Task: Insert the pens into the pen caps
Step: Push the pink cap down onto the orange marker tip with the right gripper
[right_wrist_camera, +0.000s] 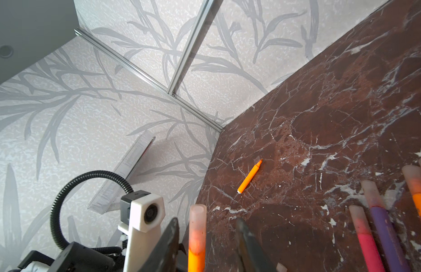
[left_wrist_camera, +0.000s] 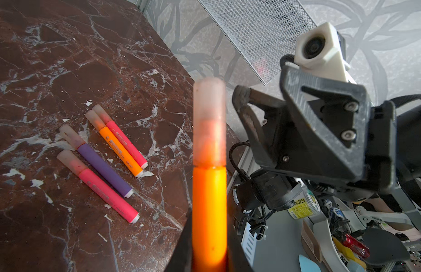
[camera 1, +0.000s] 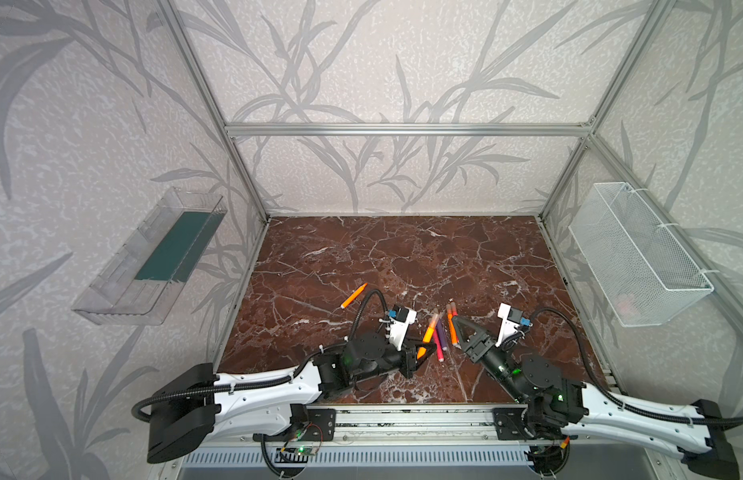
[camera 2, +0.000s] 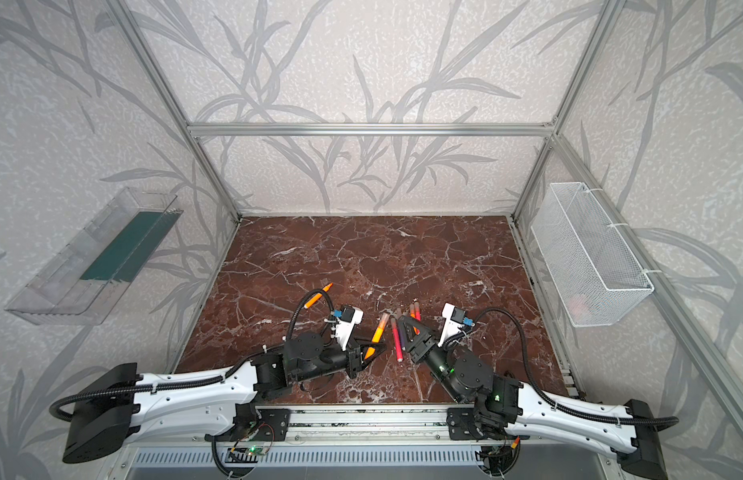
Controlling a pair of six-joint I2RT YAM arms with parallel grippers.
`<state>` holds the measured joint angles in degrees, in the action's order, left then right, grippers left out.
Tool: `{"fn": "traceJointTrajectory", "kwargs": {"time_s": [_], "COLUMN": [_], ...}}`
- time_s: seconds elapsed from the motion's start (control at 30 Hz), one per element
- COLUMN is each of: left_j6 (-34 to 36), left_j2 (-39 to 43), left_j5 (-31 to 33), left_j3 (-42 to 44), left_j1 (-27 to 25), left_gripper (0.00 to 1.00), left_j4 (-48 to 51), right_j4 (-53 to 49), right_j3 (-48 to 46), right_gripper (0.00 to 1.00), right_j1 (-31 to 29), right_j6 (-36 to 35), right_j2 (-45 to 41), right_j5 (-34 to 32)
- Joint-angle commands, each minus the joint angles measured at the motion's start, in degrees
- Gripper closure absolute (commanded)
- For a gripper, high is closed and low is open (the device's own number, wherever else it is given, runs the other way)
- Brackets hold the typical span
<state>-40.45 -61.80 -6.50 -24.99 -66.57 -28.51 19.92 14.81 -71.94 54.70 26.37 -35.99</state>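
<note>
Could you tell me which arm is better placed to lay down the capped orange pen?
Left: the left fingers are shut on the orange marker pen with the translucent pinkish cap; the right fingers stand open, gripping nothing.

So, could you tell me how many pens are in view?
6. Four capped ones lie together on the table: pink pen, purple pen, orange pen, second pink pen. The left fingers hold a capped orange pen. An uncapped orange pen lies alone. None seems hidden.

Bright even light, soft faint shadows, fisheye bending at edges, close orange pen [left_wrist_camera: 209,200] blurred, glowing
</note>
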Motion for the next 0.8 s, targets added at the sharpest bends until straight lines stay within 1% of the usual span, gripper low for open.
{"fn": "traceJointTrajectory", "kwargs": {"time_s": [0.0,0.2,0.33,0.53,0.63,0.77], "left_j6": [3.96,7.38,7.78,8.18,8.35,8.45], "left_j2": [-0.44,-3.31,-4.69,-6.04,-6.14,-6.05], "left_j5": [-0.8,-0.57,-0.52,-0.65,-0.38,-0.09], "left_j3": [-1.69,-4.21,-4.93,-5.59,-5.52,-5.59], "left_j1": [-0.88,-2.71,-3.55,-4.01,-4.01,-4.01], "left_gripper": [1.0,1.0,1.0,1.0,1.0,1.0], "left_j4": [1.35,3.55,2.86,2.82,2.76,2.72], "right_j4": [-2.16,-1.95,-1.99,-1.19,-1.21,-0.93], "right_j3": [-0.07,2.61,4.28,6.17,6.88,6.93], "right_gripper": [0.56,0.54,0.54,0.54,0.59,0.7], "right_j1": [-0.04,0.04,-0.03,-0.04,-0.03,-0.04], "right_j6": [-3.1,-3.68,-3.22,-3.79,-3.94,-3.39], "right_j2": [-1.32,3.57,7.64,11.49,12.7,13.77], "right_j5": [-1.98,-0.62,-0.73,-0.88,-0.58,0.13]}}
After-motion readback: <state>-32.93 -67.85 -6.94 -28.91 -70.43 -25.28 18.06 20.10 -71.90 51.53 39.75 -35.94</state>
